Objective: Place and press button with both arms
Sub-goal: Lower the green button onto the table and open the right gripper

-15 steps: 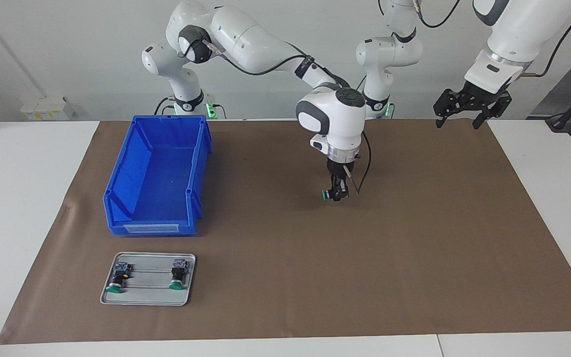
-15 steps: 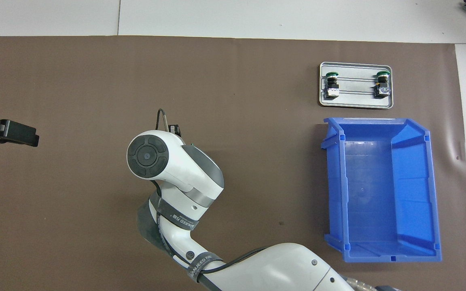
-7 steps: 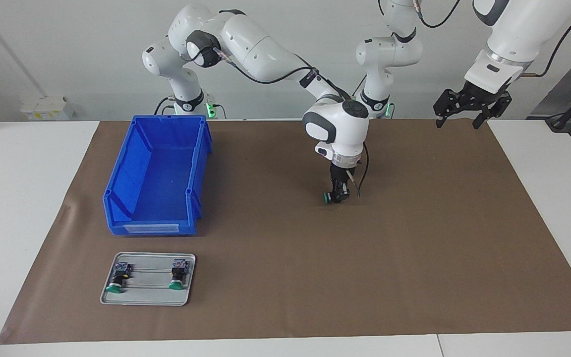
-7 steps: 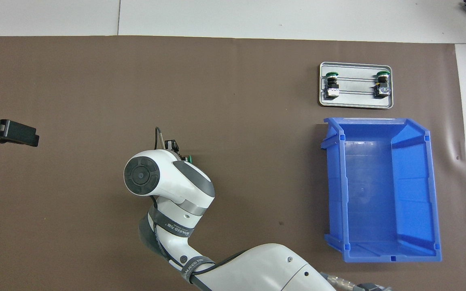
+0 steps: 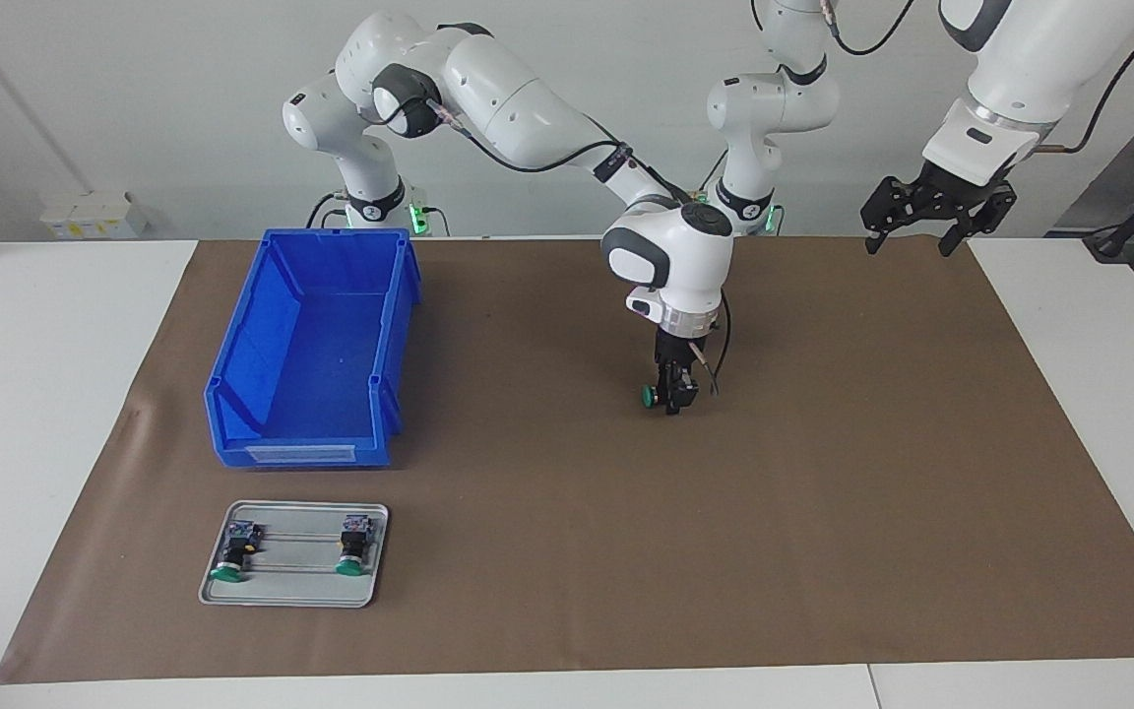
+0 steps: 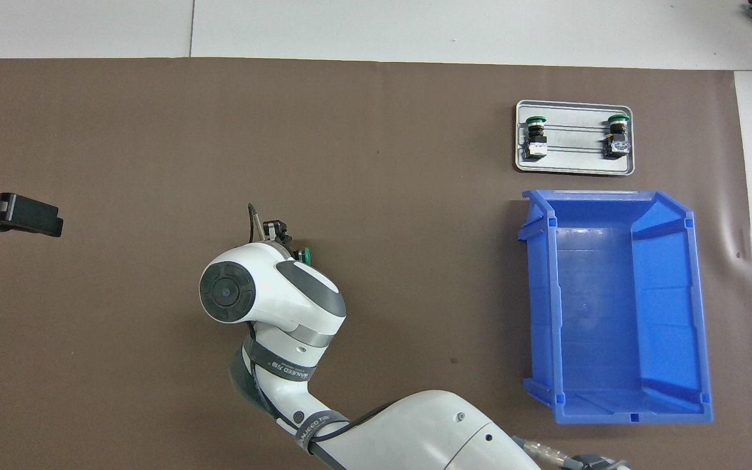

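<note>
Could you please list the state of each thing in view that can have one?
button: on its side, down at the mat, at the right gripper
left gripper: jaws open, empty, raised, waiting
blue bin: upright, empty
two tray buttons: lying on the grey tray

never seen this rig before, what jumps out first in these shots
The right arm's end effector is down at the brown mat's middle, around a green-capped button. A big blue bin sits toward the right arm's end of the table, with a small grey tray holding two more buttons farther from the robots. The left arm's end effector hangs open over its own end of the mat, waiting.
</note>
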Controlling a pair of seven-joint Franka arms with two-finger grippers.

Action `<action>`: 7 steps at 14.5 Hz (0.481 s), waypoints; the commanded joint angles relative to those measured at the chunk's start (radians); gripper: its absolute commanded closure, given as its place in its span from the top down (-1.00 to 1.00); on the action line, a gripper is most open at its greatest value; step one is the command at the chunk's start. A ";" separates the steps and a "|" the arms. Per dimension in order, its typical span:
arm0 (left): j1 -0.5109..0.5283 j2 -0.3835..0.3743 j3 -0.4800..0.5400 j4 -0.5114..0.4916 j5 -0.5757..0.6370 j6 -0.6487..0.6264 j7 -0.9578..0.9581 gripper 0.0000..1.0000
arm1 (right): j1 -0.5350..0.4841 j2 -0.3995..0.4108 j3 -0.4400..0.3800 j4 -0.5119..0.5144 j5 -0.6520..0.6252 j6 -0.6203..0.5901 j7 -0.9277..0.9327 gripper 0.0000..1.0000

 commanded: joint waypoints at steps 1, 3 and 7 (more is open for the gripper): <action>0.011 -0.025 -0.009 -0.029 0.018 0.010 0.006 1.00 | -0.016 -0.022 0.001 0.005 -0.032 0.010 0.019 1.00; 0.005 -0.027 -0.009 -0.036 0.018 0.010 0.011 1.00 | -0.019 -0.068 0.003 0.005 -0.026 0.001 -0.038 1.00; 0.008 -0.030 -0.011 -0.048 0.018 0.038 0.072 0.97 | -0.083 -0.189 0.004 -0.062 -0.016 -0.015 -0.238 1.00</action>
